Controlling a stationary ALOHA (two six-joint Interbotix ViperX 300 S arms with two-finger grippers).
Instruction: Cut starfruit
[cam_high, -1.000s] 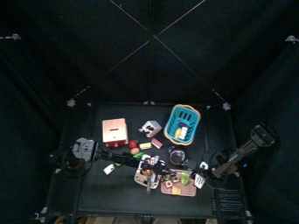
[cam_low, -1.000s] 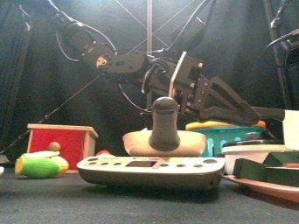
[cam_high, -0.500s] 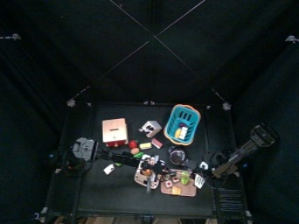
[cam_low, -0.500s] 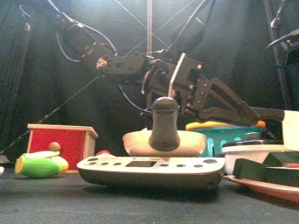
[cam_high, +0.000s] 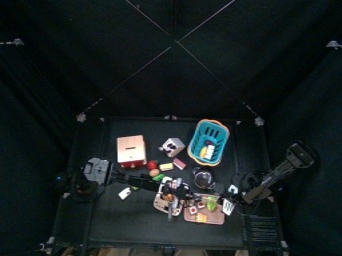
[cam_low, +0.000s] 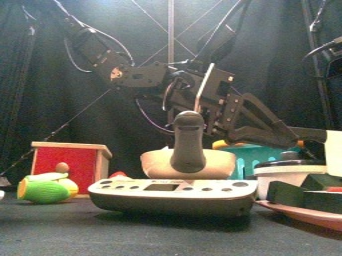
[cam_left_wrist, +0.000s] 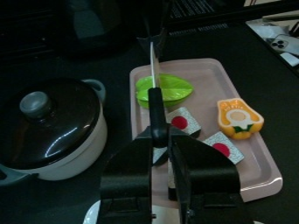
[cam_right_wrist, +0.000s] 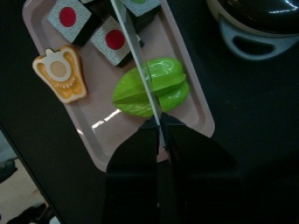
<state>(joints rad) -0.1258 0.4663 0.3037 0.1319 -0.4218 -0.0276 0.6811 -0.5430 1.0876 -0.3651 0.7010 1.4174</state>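
The starfruit is a green star-shaped piece lying at the far end of a pink tray. My left gripper is shut on a knife whose thin blade points out over the starfruit. In the right wrist view the starfruit lies on the same tray. My right gripper is shut on a long thin blade that crosses straight over the fruit. Whether either blade touches the fruit cannot be told.
Red-and-white slices and an orange piece share the tray. A black lidded pot stands beside it. A toy stove with a pan on it sits at the table's front. A red box and blue basket stand further back.
In the front view the arms behind the toy stove have shifted slightly. Nothing on the table has visibly moved.
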